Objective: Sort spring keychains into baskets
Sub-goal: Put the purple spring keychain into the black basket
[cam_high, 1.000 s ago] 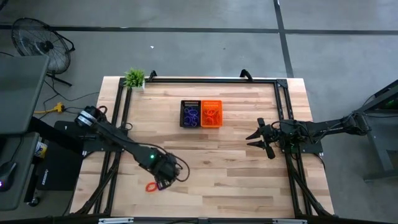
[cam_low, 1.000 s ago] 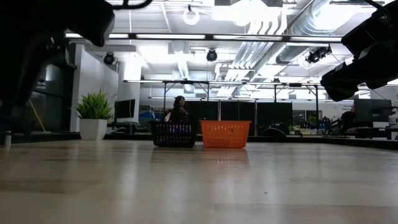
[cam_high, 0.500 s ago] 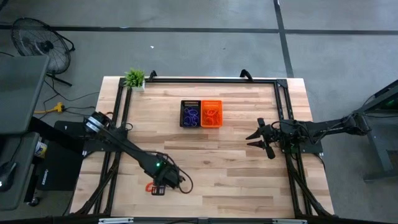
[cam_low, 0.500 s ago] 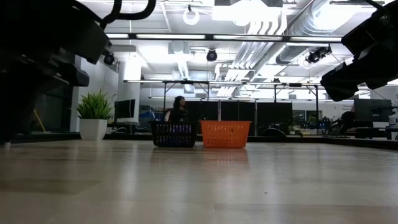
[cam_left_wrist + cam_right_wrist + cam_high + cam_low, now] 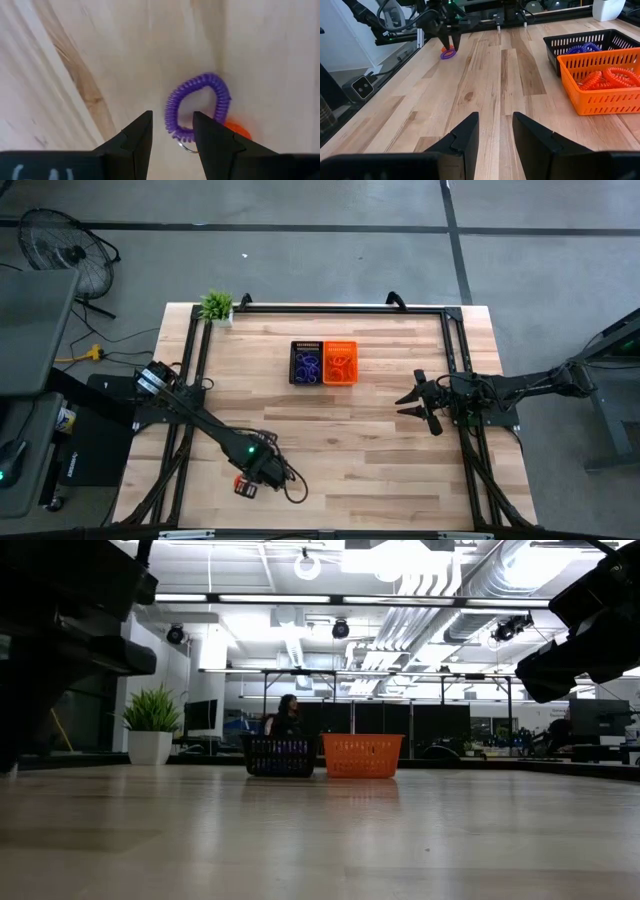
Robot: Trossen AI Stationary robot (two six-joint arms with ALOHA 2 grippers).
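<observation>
A purple spring keychain point(image 5: 197, 107) lies flat on the table near its near left corner, with an orange-red one point(image 5: 236, 131) touching its side. My left gripper point(image 5: 171, 131) is open and points down over them. One finger is inside the purple loop and the other outside, astride one side of the coil. From across the table the same pair point(image 5: 448, 54) shows under my left gripper point(image 5: 449, 44). The black basket point(image 5: 306, 363) holds purple keychains and the orange basket point(image 5: 341, 363) holds orange-red ones. My right gripper point(image 5: 414, 402) waits open at the right. My left gripper comes from above, pointing down, with one side of the purple coil point(image 5: 171, 117) between its open fingers. I cannot tell whether either finger point(image 5: 207, 135) touches the coil. The keychain lies flat on the table.
The two baskets stand side by side at the far middle of the table. A small green potted plant point(image 5: 216, 305) sits at the far left corner. A black frame point(image 5: 320, 308) runs along the table's edges. Bare wood point(image 5: 350, 440) lies between the arms.
My left gripper has moved toward the table's near left corner and down, over the keychains lying there, and now partly hides them in the high view. My right arm has kept still.
</observation>
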